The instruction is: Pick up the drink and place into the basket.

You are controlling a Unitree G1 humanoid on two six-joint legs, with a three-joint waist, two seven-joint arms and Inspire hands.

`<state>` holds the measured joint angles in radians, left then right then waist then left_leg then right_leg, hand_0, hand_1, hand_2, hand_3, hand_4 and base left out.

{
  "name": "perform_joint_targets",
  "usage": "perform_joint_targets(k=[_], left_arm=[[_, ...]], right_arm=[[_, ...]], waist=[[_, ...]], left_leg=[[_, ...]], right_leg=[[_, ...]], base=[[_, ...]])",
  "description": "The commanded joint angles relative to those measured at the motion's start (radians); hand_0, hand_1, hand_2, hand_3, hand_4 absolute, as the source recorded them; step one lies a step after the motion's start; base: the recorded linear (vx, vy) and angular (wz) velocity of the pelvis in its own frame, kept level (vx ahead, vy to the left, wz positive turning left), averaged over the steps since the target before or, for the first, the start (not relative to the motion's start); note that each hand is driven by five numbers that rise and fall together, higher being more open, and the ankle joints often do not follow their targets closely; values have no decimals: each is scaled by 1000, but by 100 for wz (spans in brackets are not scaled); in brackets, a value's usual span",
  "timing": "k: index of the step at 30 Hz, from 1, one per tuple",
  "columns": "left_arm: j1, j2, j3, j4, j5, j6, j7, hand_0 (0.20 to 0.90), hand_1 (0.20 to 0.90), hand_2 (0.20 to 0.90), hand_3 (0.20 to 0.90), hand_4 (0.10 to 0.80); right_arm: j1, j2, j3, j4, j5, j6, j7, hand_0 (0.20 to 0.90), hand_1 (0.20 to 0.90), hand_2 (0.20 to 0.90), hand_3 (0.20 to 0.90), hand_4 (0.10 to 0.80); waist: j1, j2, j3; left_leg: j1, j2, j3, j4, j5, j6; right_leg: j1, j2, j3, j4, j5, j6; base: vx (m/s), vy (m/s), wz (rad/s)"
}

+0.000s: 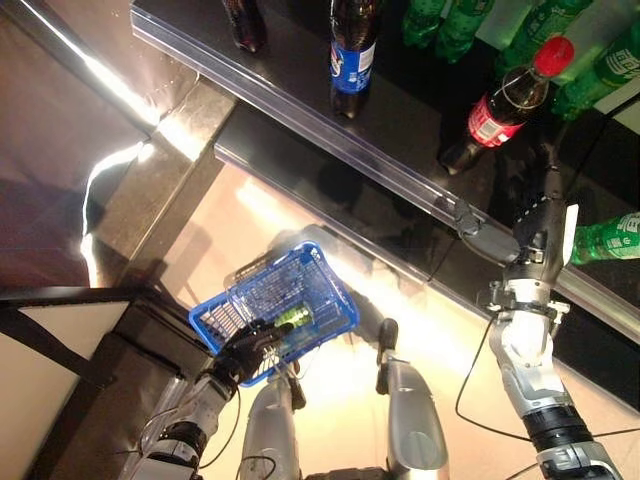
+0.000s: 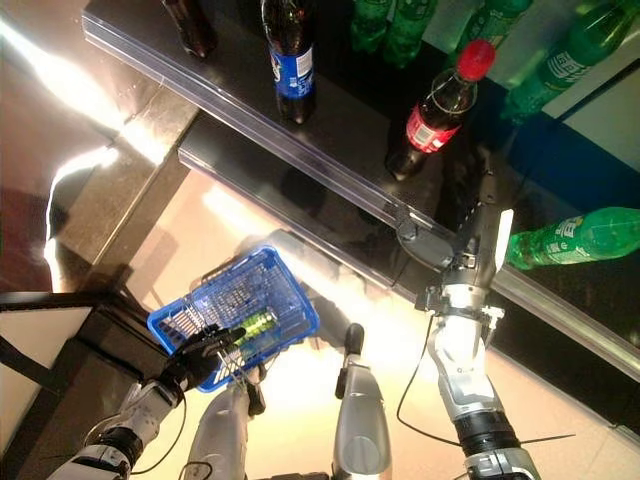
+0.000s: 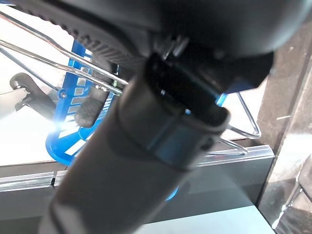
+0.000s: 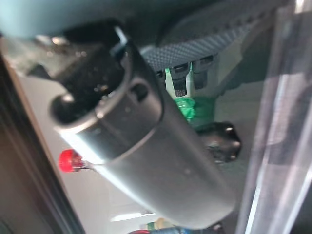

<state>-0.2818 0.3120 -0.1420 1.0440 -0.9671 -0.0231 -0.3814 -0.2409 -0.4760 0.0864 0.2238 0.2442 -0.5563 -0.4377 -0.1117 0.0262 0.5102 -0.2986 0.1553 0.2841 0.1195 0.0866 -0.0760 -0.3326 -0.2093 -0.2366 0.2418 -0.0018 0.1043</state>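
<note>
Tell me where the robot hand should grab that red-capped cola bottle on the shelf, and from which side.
Probably around the labelled body of the cola bottle, just below the neck, where it is widest and straight-sided. It stands upright on the dark shelf, so a sideways wrap suits it, coming from the open front edge, where the right robot hand already reaches. Green bottles stand near it.

Basket [image 1: 300, 290] low left, held by its wire handles in left hand [image 1: 245, 350]; one drink [image 1: 293, 318] lies inside it. Shelf [image 1: 300, 95] runs across the top, bottles standing on it. Right hand [image 1: 545, 225] is up at the shelf edge, right side, beside a standing bottle [image 1: 610, 238].
</note>
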Motion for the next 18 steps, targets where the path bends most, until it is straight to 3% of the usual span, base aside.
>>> perform_joint_targets(k=[1,11,18], left_arm=[[70,9,19,-35,-19,2,-79,300,300,300,200,100],[82,14,46,5,-29,51,-88,300,300,300,200,100],[100,11,55,-2,-134,105,-165,300,300,300,200,100]], right_arm=[[-76,-65,-100,-127,-10,-109,-36,900,900,900,900,800],[-109,-87,-110,-127,1,-99,-24,900,900,900,900,800],[-133,-95,-95,-119,1,-104,-2,900,900,900,900,800]], waist=[[2,-24,-43],[16,-28,-45],[27,-28,-46]], left_leg=[[0,-10,40,151,-139,17],[-1,-13,31,160,-143,20],[6,-18,30,156,-145,24]], right_leg=[[-1,6,8,37,-41,23],[10,6,3,29,-40,21],[23,7,2,18,-37,20]], base=[[0,0,0],[0,0,0],[0,0,0]])
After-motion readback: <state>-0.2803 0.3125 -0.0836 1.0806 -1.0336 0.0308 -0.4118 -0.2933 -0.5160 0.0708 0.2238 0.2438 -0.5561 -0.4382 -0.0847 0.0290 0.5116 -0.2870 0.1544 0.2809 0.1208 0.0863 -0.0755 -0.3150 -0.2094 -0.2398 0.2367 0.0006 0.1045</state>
